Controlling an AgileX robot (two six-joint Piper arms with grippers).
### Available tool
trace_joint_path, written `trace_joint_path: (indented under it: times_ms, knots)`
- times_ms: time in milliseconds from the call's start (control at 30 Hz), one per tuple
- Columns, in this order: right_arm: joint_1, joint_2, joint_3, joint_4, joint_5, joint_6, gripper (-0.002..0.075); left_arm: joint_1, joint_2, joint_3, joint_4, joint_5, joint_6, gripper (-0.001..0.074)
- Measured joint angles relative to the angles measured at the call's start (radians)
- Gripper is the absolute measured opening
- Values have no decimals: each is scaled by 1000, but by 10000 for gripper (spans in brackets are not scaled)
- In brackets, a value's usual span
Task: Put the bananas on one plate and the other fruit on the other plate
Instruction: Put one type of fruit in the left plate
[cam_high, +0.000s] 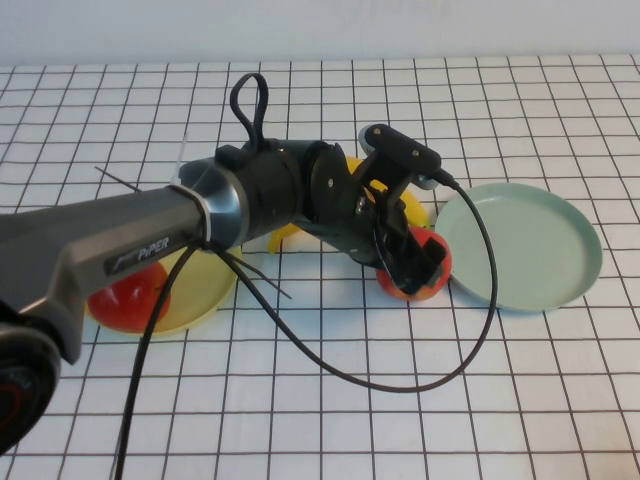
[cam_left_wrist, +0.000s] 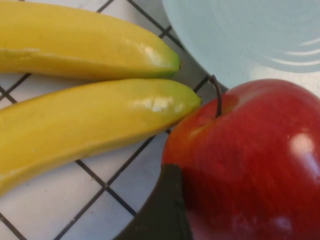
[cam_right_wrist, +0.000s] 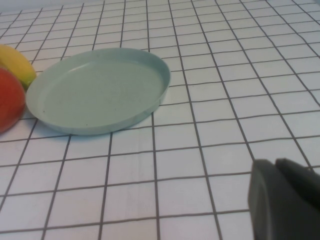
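High view: left gripper (cam_high: 413, 262) reaching across the checked tablecloth (cam_high: 330, 420), down over a red apple (cam_high: 420, 268), fingers either side of it but not yet gripping it. Just beyond the gripper, bananas (cam_high: 408, 205), mostly hidden by the arm and wrist camera. Immediately to the gripper's right, pale blue-green plate (cam_high: 570, 250), bare. Far back along the arm, to its left, yellow plate (cam_high: 205, 290) carrying a second apple (cam_high: 125, 298), half covered by the forearm. Black cable (cam_high: 470, 330) looping over the cloth in front.

Left wrist view: both bananas side by side, green tips beside the apple, the nearer tip touching or almost touching it; one dark finger (cam_left_wrist: 165, 210) pressed against the apple's skin.

Right wrist view: right gripper (cam_right_wrist: 285, 200) low over the cloth, well off to the right of the blue-green plate; cannot tell open or closed.
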Motion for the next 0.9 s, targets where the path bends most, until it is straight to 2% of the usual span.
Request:
trace_joint_path:
  times_ms: [100, 367, 533, 633, 767, 900]
  knots:
    - [0, 0, 0, 0, 0, 0, -15, 0, 1, 0, 0, 0, 0, 578]
    - [0, 0, 0, 0, 0, 0, -15, 0, -9, 0, 16, 6, -3, 578]
    - [0, 0, 0, 0, 0, 0, -15, 24, -99, -4, 133, 40, -27, 578]
    - [0, 0, 0, 0, 0, 0, -15, 61, -173, -8, 230, 79, -93, 578]
    - [0, 0, 0, 0, 0, 0, -15, 162, -226, -12, 342, 180, -192, 578]
    - [0, 0, 0, 0, 0, 0, -15, 281, -217, -12, 359, 276, -225, 578]
